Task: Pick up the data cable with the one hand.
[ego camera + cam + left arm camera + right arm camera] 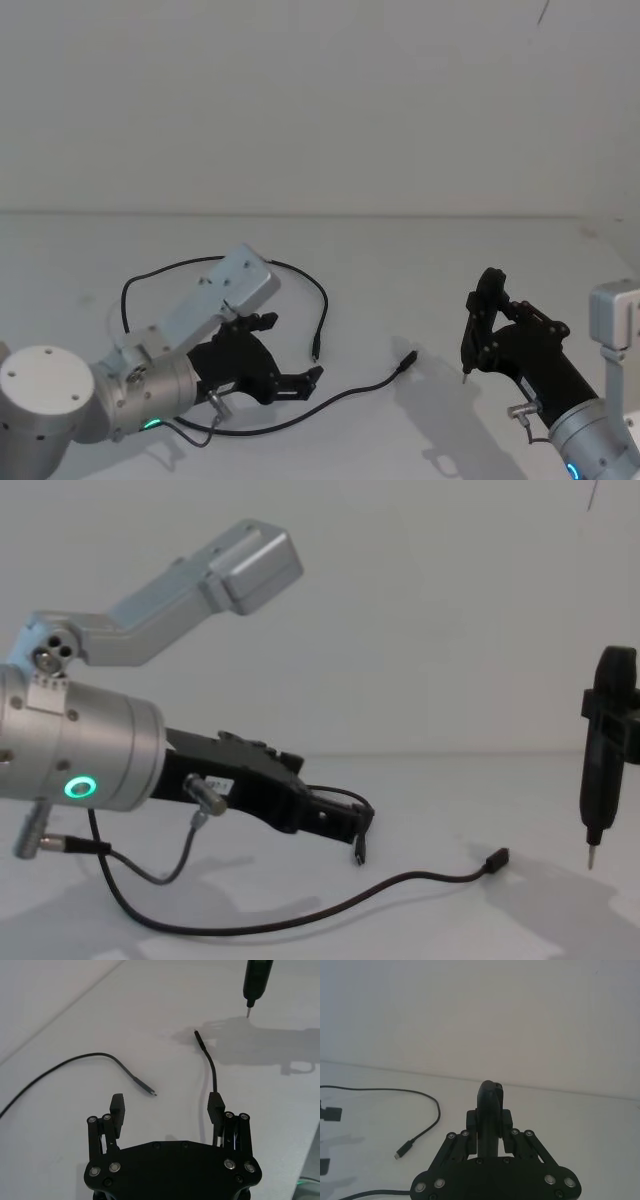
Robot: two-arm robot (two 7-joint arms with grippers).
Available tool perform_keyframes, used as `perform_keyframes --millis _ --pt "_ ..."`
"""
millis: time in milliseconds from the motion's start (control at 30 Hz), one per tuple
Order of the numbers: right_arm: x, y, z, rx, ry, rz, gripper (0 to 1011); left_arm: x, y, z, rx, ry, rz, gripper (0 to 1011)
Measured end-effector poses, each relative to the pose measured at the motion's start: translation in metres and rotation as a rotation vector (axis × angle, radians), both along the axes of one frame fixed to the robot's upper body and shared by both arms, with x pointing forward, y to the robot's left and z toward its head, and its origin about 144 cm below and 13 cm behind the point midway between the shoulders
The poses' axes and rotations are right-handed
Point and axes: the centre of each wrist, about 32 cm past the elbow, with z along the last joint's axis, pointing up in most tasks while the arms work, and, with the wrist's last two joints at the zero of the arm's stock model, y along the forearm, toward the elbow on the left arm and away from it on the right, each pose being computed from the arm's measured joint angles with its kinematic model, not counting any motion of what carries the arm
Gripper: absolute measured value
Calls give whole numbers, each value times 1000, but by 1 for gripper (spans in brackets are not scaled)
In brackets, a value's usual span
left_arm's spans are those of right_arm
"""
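1. Left pincer (290,348) is released, jaws spread wide, low over the table (420,260) at 7 o'clock in the head view.
2. Data cable (350,392) lies loose on the table. It loops from 9 o'clock round behind the left wrist, and both plug ends lie at about 3 o'clock of the left pincer.
3. Left wrist view: one strand runs up to one finger (215,1107); cannot tell if it touches. The other plug end lies just ahead of the open gap.
4. Right pincer (489,1125) sits at 4 o'clock, clenched on a slim black tool (600,770), metal tip down, apart from the cable.
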Motion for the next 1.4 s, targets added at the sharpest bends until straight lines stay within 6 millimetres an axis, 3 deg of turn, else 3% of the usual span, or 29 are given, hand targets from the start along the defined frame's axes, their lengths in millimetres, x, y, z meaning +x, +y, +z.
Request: perform_keyframes --millis 433,1400 --pt "0 0 0 0 0 0 279 8 -18 -5 37 66 5 1001" --pt "0 0 0 0 0 0 279 5 -49 -16 55 146 64 1002"
